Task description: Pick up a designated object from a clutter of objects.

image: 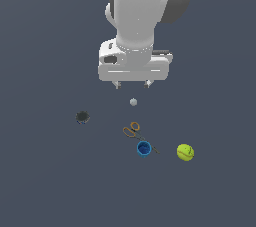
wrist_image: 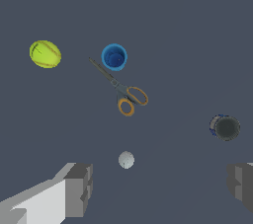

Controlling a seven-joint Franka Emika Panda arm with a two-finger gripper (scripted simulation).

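Gripper hangs above the floor, fingers spread wide, nothing between them, touching nothing. Wrist view: two grey fingers far apart at the frame's edges, floor with a small pale ball in the gap.

Can – small, dark, round, short; sits alone on the floor toward the exterior view's left, well apart from the other items and off to the side of the gripper, not under it. Wrist view shows a bluish side on the can; top looks black. No label readable; any marks too small to tell.

Small pale grey ball lies roughly below the gripper, between the fingers in the wrist view.

Scissors – orange handles, dark blades, flat on the floor; blade tips run close beside the cup, cannot tell if touching.

Cup – bright blue, upright, mouth up; inside looks blue, nothing seen in it.

Tennis ball – yellow-green, near the cup, on the exterior view's right, apart from it
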